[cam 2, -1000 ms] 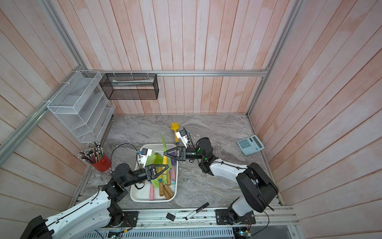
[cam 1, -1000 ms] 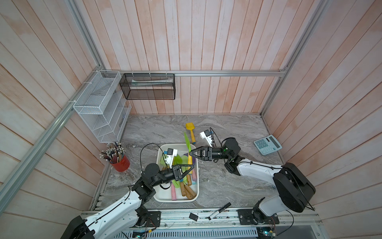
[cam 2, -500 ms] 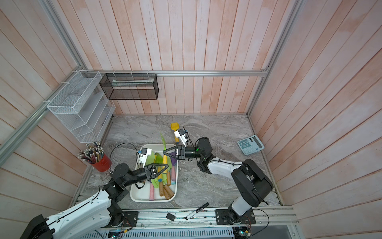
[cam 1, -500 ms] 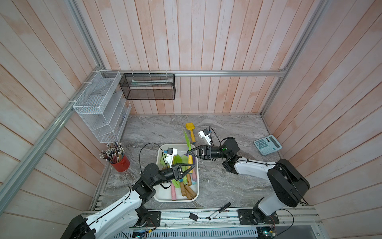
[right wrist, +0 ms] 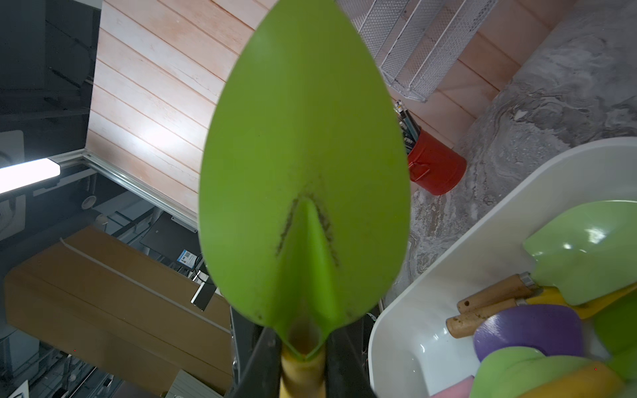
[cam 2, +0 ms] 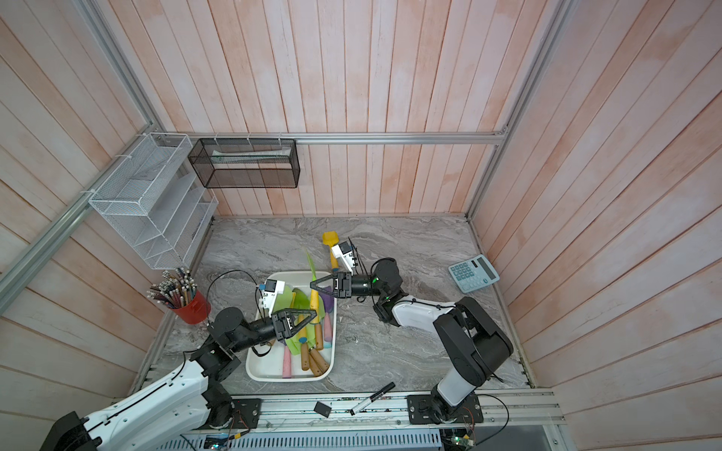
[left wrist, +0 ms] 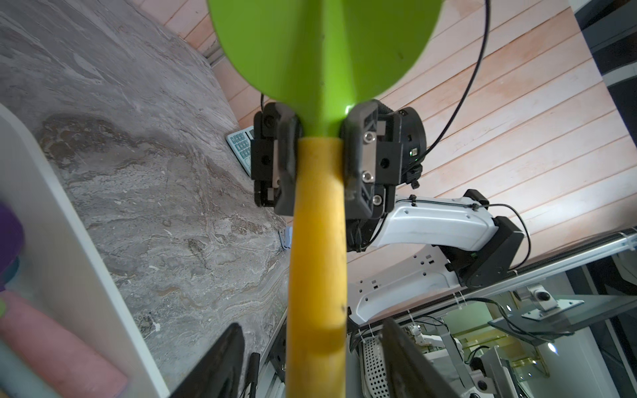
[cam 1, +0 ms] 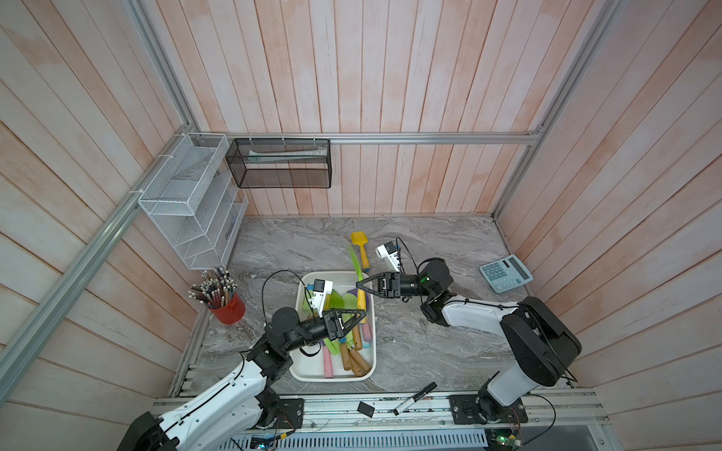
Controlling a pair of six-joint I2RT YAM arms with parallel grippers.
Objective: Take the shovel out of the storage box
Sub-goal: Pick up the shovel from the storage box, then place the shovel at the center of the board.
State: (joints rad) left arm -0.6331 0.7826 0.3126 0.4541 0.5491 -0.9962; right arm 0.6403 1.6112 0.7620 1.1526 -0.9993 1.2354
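Since the green shovel [cam 1: 361, 300] is clamped by the right jaws at its neck, where the blade meets the yellow handle, the step in hand is judged to be the carrying of it away from the storage box [cam 1: 307, 369]. The left jaws stand open around the lower handle, with a gap seen on each side in the left wrist view, so the shovel is held by the right jaws alone. It is in the air: the handle hangs over the far part of the box, and the blade reaches past the far rim, above the surface [cam 1: 410, 343].

To do this well, the left arm [cam 1: 218, 402] should be drawn back straight along the handle, so that the handle is not knocked by an open jaw. The shovel should be lifted a little first and only then moved sideways, because the handle end appears near the other shovels [cam 1: 353, 361] in the box and could be caught on them. A free place on the surface should be chosen, apart from the yellow shovel [cam 1: 358, 239] that lies beyond the box.

The right arm [cam 1: 476, 314] is stretched high above the surface, with its wrist level and pointed at the far right corner of the box. The left arm is reached out from the near left, its wrist level above the contents of the box.
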